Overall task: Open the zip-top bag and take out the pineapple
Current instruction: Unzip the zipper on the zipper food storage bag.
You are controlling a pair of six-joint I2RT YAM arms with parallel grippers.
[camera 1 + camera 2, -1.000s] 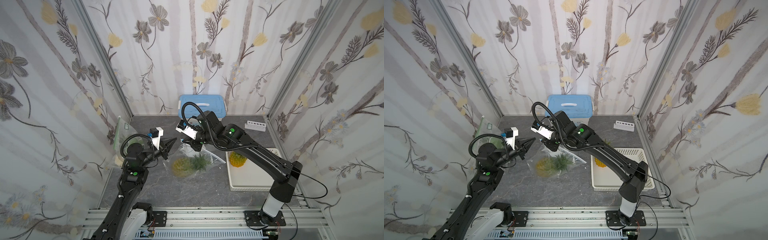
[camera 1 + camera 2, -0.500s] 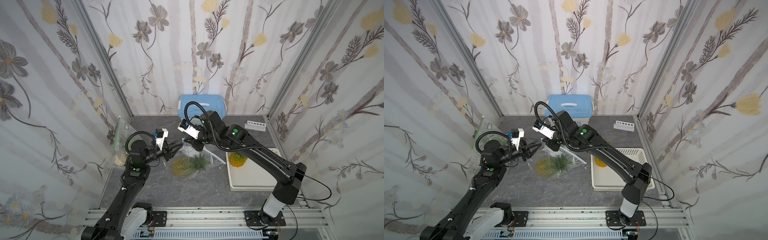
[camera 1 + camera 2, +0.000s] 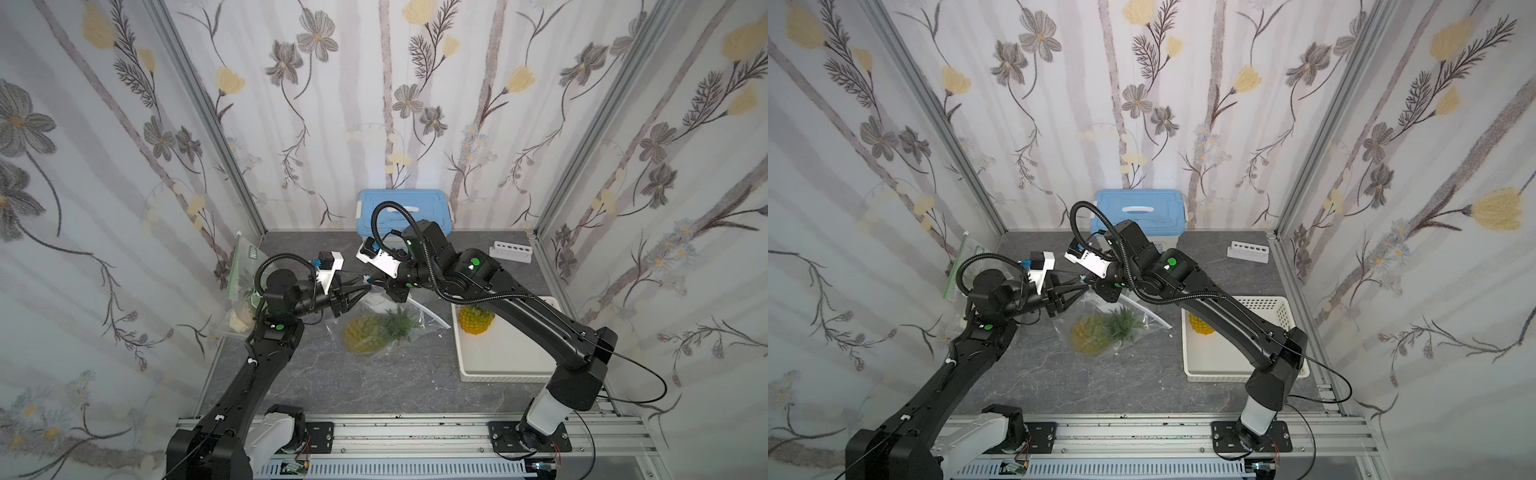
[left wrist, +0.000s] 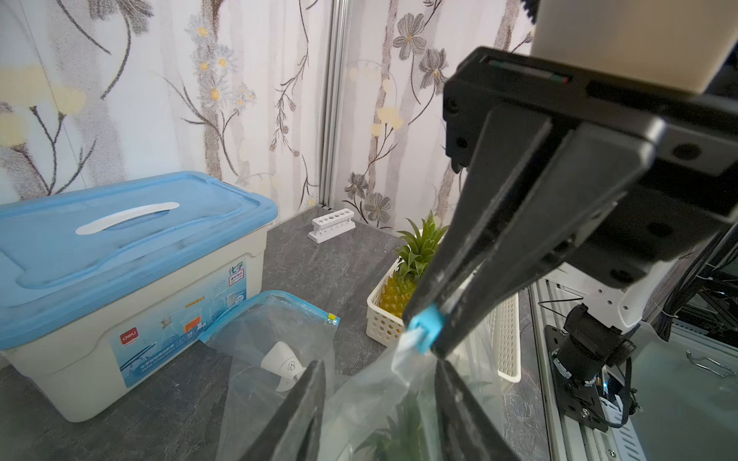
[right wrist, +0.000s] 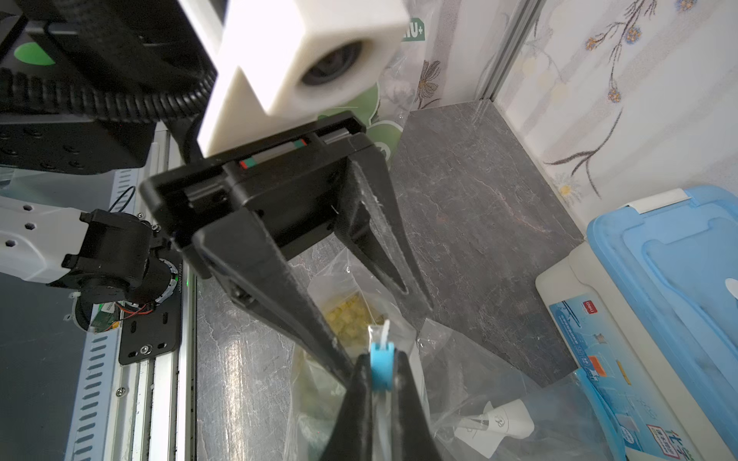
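Observation:
The clear zip-top bag (image 3: 401, 318) (image 3: 1125, 322) hangs slack over the dark table, its lower part resting there. Inside it lies the pineapple (image 3: 365, 334) (image 3: 1084, 336), slightly blurred. My right gripper (image 5: 381, 369) (image 3: 374, 286) is shut on the bag's blue slider (image 5: 380, 365) (image 4: 425, 324) and holds the top edge up. My left gripper (image 4: 379, 361) (image 3: 365, 288) is open right beside it. The bag's film below the slider passes between its fingers (image 4: 305, 403). The pineapple's green leaves (image 4: 399, 431) show through the plastic.
A second pineapple (image 3: 476, 319) stands in the white basket (image 3: 498, 365) at the right. A blue-lidded box (image 3: 401, 208) and a white tube rack (image 3: 512, 251) are at the back. Another zip bag (image 4: 275, 331) lies by the box, and a green-labelled bag (image 3: 243, 286) leans on the left wall.
My left gripper has opened and moved right, up to the bag's top edge beside the right gripper. The right gripper stays shut on the slider.

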